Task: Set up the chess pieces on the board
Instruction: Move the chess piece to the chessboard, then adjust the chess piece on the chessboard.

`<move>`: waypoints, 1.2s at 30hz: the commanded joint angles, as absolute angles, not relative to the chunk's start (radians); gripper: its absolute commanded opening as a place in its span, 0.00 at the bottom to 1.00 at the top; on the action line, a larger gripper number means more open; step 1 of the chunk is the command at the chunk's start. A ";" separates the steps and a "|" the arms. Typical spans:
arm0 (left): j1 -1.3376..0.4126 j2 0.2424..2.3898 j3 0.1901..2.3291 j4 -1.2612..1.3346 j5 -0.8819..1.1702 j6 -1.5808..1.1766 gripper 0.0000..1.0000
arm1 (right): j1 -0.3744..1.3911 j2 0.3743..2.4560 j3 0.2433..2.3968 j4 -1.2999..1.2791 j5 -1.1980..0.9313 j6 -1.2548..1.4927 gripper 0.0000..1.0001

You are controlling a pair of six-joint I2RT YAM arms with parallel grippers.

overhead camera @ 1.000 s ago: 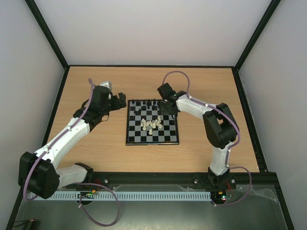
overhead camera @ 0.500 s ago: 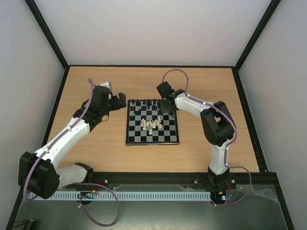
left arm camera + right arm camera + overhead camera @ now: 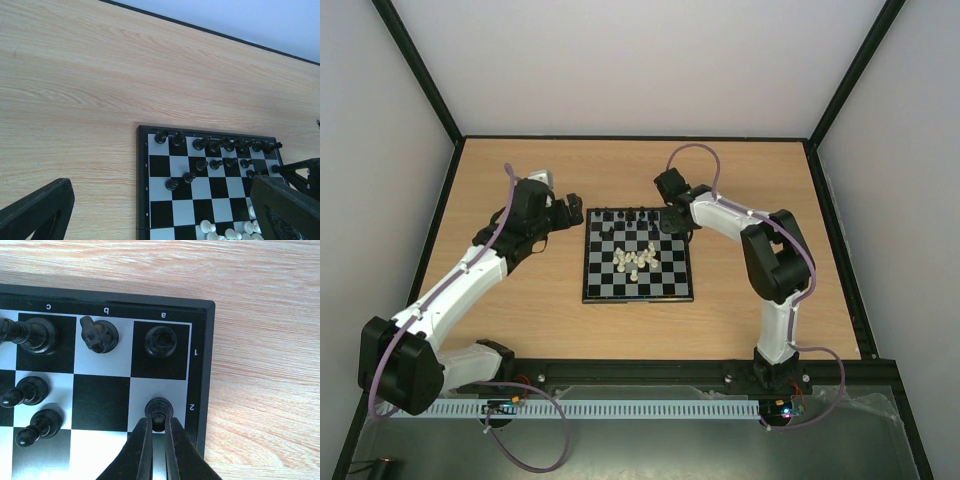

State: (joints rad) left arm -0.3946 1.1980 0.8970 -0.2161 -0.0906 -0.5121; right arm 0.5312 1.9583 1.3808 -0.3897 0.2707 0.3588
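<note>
The chessboard (image 3: 607,283) lies mid-table. Black pieces (image 3: 632,214) stand along its far rows; cream-white pieces (image 3: 638,260) are bunched near the middle. In the right wrist view my right gripper (image 3: 159,426) is shut on a black pawn (image 3: 159,409) that stands on the pale square a2, by the board's corner (image 3: 202,307). A black rook (image 3: 160,341) and knight (image 3: 99,334) stand in the row behind it. My left gripper (image 3: 570,207) is open and empty over the bare table just left of the board; its fingers (image 3: 37,210) frame the left wrist view.
A black frame rail (image 3: 650,138) edges the wooden table (image 3: 510,310) at the back, with white walls around. In the left wrist view two black pawns (image 3: 180,181) stand forward of their row on the board (image 3: 142,200).
My right gripper has shifted slightly right and back, to the board's far right corner. The left arm has not moved.
</note>
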 commanded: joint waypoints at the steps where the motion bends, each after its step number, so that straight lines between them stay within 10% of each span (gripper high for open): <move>1: -0.399 1.188 0.899 -0.229 -0.103 -0.502 0.99 | 0.528 1.958 1.370 -0.416 0.260 0.360 0.07; 15: -0.399 1.181 0.907 -0.239 -0.112 -0.500 1.00 | 0.528 1.883 1.357 -0.409 0.258 0.363 0.36; 36: -0.399 1.177 0.910 -0.252 -0.128 -0.500 1.00 | 0.604 1.953 1.457 -0.428 0.109 0.334 0.26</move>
State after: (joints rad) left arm -0.3946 1.1973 0.8970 -0.2279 -0.1139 -0.5076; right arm 0.6052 1.9141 1.4189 -0.3840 0.1204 0.3435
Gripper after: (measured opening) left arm 0.995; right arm 0.260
